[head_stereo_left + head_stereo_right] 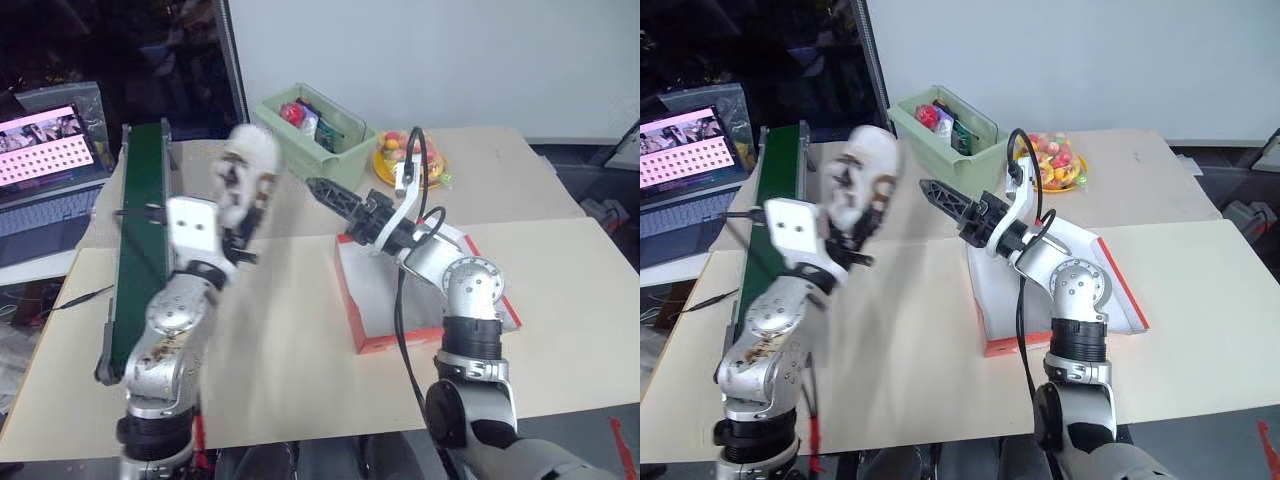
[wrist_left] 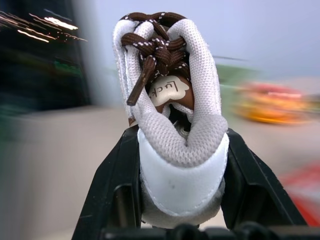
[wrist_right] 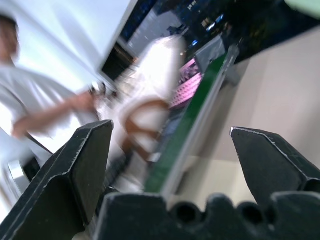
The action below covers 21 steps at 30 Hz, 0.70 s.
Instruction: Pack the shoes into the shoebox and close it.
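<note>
Gripping a beige sneaker (image 2: 172, 125) by its heel, left pincer (image 2: 180, 200) raised above worktop (image 1: 290, 350), right pincer (image 3: 170, 150) spread wide over red shoebox (image 1: 375, 300).

Bare tabletop (image 1: 290, 330) left of shoebox (image 1: 375, 300); green bin (image 1: 315, 135) behind.

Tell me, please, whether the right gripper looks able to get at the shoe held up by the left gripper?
Probably yes: the right gripper is open, pointing at the shoe in the left gripper, with nothing between them.
</note>
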Tool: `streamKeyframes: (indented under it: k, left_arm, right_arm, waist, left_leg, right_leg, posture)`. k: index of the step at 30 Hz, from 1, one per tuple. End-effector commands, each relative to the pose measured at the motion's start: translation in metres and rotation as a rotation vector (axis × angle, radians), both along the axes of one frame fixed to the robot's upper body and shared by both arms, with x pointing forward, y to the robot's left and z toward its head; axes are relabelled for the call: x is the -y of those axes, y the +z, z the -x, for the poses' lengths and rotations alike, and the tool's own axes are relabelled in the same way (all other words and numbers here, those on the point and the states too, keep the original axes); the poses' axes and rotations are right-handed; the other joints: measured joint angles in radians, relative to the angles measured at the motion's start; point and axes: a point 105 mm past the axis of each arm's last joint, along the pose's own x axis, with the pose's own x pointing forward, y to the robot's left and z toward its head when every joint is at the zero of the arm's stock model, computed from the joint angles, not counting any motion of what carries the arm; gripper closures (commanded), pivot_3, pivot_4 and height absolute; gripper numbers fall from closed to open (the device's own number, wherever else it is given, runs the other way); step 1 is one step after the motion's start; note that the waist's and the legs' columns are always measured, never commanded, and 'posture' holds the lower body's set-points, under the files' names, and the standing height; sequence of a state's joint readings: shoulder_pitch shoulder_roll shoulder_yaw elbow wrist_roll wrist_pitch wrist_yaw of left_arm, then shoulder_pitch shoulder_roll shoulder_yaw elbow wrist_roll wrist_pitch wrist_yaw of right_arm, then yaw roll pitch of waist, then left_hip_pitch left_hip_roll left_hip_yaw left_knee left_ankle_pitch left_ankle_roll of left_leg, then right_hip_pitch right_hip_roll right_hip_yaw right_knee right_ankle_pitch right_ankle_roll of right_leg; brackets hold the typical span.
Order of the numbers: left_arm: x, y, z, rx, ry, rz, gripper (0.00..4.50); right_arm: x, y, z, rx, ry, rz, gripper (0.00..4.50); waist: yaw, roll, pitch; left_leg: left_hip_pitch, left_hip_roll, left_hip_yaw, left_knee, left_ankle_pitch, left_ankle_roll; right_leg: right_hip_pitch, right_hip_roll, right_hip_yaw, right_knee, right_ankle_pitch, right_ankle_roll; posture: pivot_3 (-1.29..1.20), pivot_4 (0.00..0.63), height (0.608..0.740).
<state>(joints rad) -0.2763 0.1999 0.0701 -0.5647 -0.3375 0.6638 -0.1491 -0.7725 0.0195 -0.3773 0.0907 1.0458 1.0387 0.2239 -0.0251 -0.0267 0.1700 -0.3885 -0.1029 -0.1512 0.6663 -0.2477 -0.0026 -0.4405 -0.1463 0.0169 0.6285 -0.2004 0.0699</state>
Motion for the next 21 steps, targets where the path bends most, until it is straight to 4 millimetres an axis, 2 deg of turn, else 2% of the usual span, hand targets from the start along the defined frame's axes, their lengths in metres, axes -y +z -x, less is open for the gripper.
streamKeyframes:
  k: [1, 8, 14, 17, 21]
  left_arm:
    - [0.017, 0.029, 0.013, 0.074, -0.127, 0.066, 2.65]
    - [0.026, 0.034, 0.011, 0.066, -0.185, 0.047, 2.65]
    - [0.033, 0.03, 0.012, 0.05, -0.229, 0.028, 2.65]
    - [0.034, 0.031, 0.012, 0.053, -0.23, 0.026, 2.65]
    - [0.032, 0.031, 0.009, 0.053, -0.221, 0.027, 2.67]
  right_arm:
    - [0.003, 0.011, -0.002, -0.081, 0.038, -0.102, 0.0]
    - [-0.003, 0.003, -0.002, -0.132, 0.045, -0.061, 0.0]
    - [-0.018, 0.014, 0.004, -0.112, 0.069, -0.073, 0.0]
    - [-0.024, 0.011, 0.003, -0.123, 0.063, -0.047, 0.0]
    - [-0.023, 0.011, 0.001, -0.122, 0.032, -0.049, 1.04]
  waist:
    - [-0.006, 0.0, 0.0]
    - [-0.021, 0.0, 0.0]
    - [-0.02, 0.0, 0.0]
    - [-0.02, 0.001, 0.0]
    - [-0.019, 0.001, 0.0]
  left_leg:
    - [0.0, 0.001, 0.0, 0.0, 0.0, 0.0]
    - [0.002, 0.001, 0.005, 0.0, 0.0, 0.0]
    - [0.001, 0.001, 0.007, 0.0, 0.0, 0.0]
    - [0.001, 0.001, 0.007, 0.0, 0.0, 0.0]
    - [0.001, 0.001, 0.007, 0.0, 0.0, 0.0]
  right_leg:
    - [0.0, 0.0, 0.0, 0.0, 0.0, 0.0]
    - [0.001, 0.001, 0.002, -0.001, 0.0, 0.0]
    - [0.001, 0.001, 0.002, -0.001, 0.0, 0.0]
    - [0.001, 0.001, 0.002, -0.001, 0.0, 0.0]
    - [0.001, 0.001, 0.002, -0.001, 0.0, 0.0]
  posture:
    - [0.0, 0.15, 0.74]
    - [0.0, 0.15, 0.74]
    - [0.0, 0.15, 0.74]
    - [0.0, 0.15, 0.74]
    - [0.0, 0.15, 0.74]
